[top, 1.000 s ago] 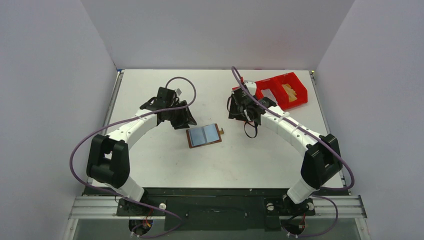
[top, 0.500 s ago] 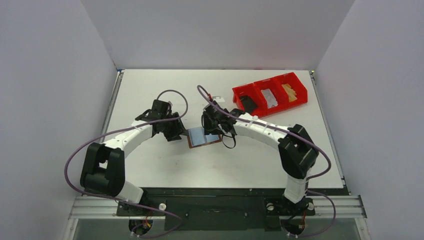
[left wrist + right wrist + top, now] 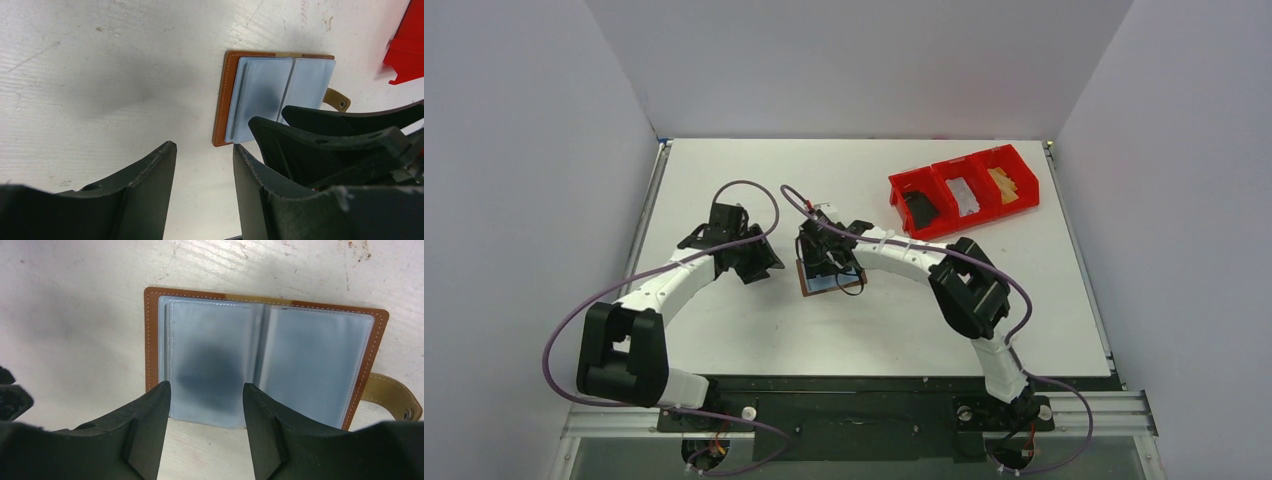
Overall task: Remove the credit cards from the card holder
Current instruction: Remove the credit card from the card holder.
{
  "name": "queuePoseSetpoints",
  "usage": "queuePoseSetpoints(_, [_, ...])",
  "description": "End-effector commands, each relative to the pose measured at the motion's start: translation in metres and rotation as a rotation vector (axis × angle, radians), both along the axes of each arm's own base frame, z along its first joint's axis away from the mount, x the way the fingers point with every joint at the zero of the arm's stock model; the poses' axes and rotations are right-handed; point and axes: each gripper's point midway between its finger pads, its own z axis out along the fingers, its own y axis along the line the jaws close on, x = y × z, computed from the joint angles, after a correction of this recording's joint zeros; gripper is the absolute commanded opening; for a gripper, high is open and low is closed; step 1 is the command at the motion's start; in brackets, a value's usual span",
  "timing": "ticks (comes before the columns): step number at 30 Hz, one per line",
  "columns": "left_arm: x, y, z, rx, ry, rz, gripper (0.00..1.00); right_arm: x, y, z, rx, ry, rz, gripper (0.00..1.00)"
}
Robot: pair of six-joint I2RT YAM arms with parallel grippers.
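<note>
Your right gripper (image 3: 206,390) has its fingers parted and empty, poised over the open card holder (image 3: 310,365), which lies flat on the table (image 3: 75,300). That arm bends leftward from its elbow. Your left gripper (image 3: 204,150), also parted and empty, sits just beside the card holder.

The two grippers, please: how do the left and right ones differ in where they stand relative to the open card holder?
The right gripper hangs directly over the card holder, its fingers framing one pocket's edge; the left gripper hangs over bare table beside the holder. The holder fills the right wrist view but sits off to one side in the left one. Both have jaws apart and hold nothing.
</note>
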Motion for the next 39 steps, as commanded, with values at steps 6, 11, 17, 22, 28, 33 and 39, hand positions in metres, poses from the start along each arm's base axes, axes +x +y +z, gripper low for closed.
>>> queuePoseSetpoints(6, [0.006,0.003,0.014,-0.019,-0.056,0.019,0.43,0.007,0.004,-0.003,-0.085,-0.052,0.033,0.52])
queuePoseSetpoints(11, [0.007,0.002,0.013,-0.028,-0.054,0.018,0.43,0.003,-0.002,-0.018,-0.139,-0.046,0.036,0.52])
queuePoseSetpoints(17, [0.007,0.001,0.012,-0.032,-0.051,0.016,0.43,-0.003,-0.005,-0.030,-0.148,-0.015,0.037,0.34])
queuePoseSetpoints(22, [0.008,-0.001,0.010,-0.040,-0.045,0.010,0.43,-0.010,-0.006,-0.042,-0.121,0.035,0.037,0.18])
queuePoseSetpoints(28, [0.008,-0.007,0.007,-0.061,-0.037,-0.020,0.44,-0.019,-0.004,-0.048,0.004,0.139,0.033,0.00])
queuePoseSetpoints(33, [0.008,-0.017,0.005,-0.078,-0.028,-0.060,0.43,-0.016,0.003,-0.041,0.230,0.233,-0.008,0.00])
queuePoseSetpoints(39, [0.008,-0.033,0.006,-0.085,-0.030,-0.111,0.42,-0.023,0.009,-0.022,0.466,0.326,-0.006,0.00])
